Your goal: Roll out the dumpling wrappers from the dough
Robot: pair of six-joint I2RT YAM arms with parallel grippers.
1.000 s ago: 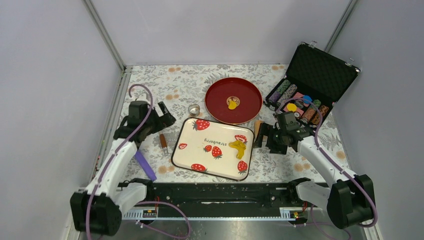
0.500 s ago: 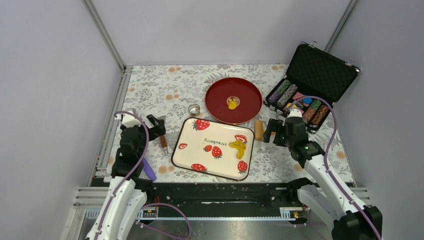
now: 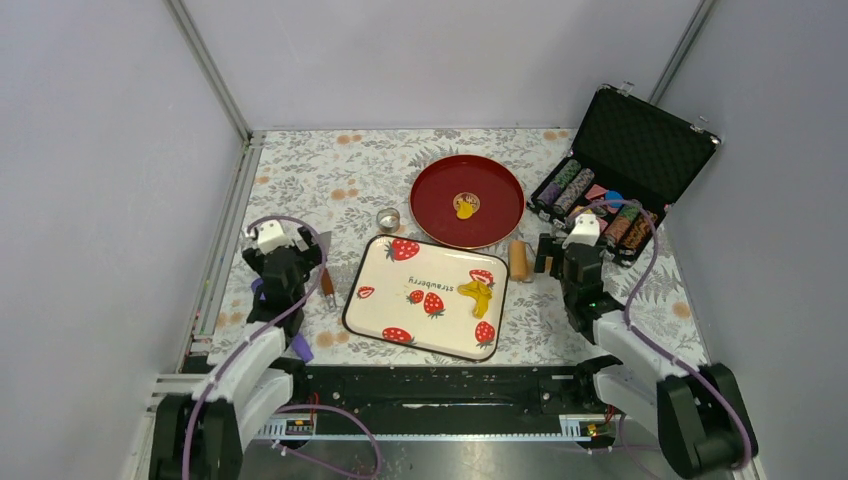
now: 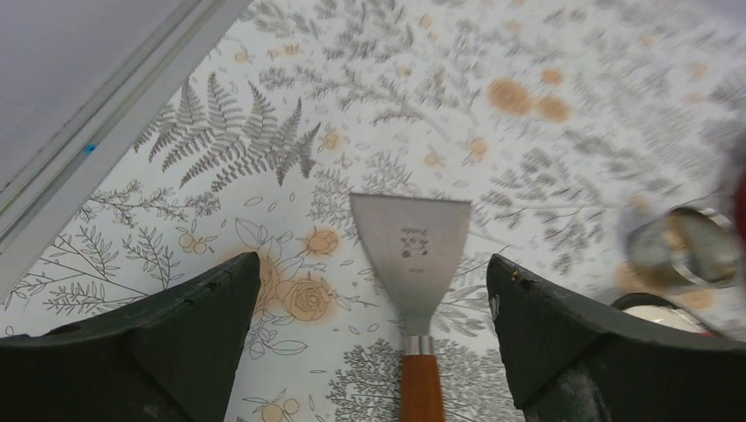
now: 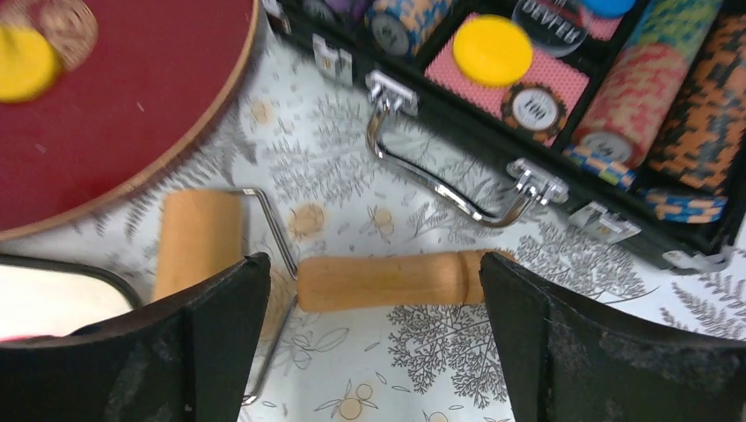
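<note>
The dough (image 3: pixel 475 295) is a ragged bright yellow patch on the right part of the strawberry tray (image 3: pixel 440 325). One small round yellow dumpling wrapper (image 3: pixel 465 211) lies on the red plate (image 3: pixel 500 200); it shows blurred in the right wrist view (image 5: pixel 22 61). My right gripper (image 3: pixel 548 255) (image 5: pixel 374 264) is open and empty, low over the wooden rolling pin (image 5: pixel 387 280), whose handle lies across between the fingertips. My left gripper (image 3: pixel 303 258) (image 4: pixel 371 264) is open and empty over a metal scraper (image 4: pixel 413 246) with a wooden handle.
A metal ring cutter (image 3: pixel 388 217) stands between plate and scraper. An open black poker chip case (image 3: pixel 620 170) sits at the right, with a hard yellow chip (image 5: pixel 491 48) inside. A purple stick (image 3: pixel 290 330) lies near the left arm. Metal rails edge the table's left side.
Both arms have moved. The left gripper came down over the scraper. The right gripper slid right, off the roller to the pin's handle. Both stayed open.
</note>
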